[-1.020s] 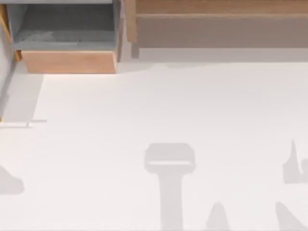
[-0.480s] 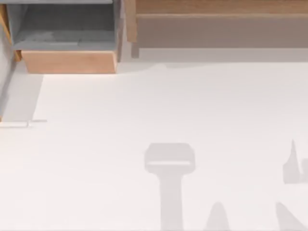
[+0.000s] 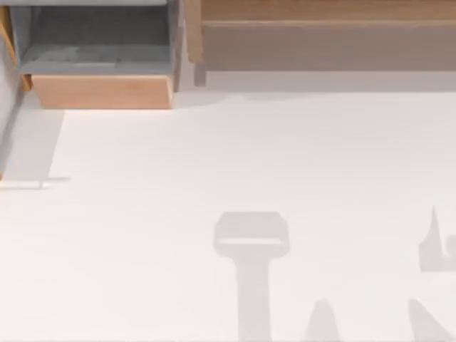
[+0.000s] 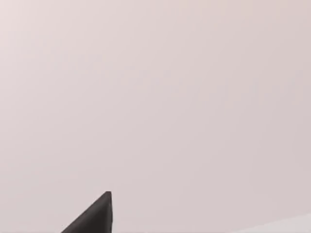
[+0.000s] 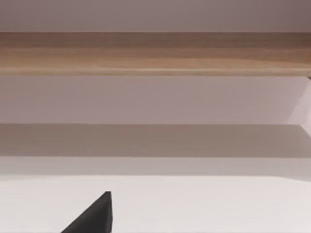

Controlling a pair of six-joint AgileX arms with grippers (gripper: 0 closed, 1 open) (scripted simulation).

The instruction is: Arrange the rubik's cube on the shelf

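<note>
**Shelf in sight, cube not found**

Top view: shelf (image 3: 320,28) runs along the upper right of the frame; grey-lined box compartment (image 3: 100,50) upper left; white table (image 3: 235,157) carries arm shadows low in the frame. No rubik's cube is visible, so I cannot place it.

Right hand (image 5: 95,213): one dark fingertip, facing the shelf (image 5: 155,53). Left hand (image 4: 95,213): fingertip over blank surface. Cannot tell either hand's opening.

Judgement: find the cube first, then approach the board level.

Against the earlier top views: nothing has shifted except a faint shadow at the left edge, now gone.
</note>
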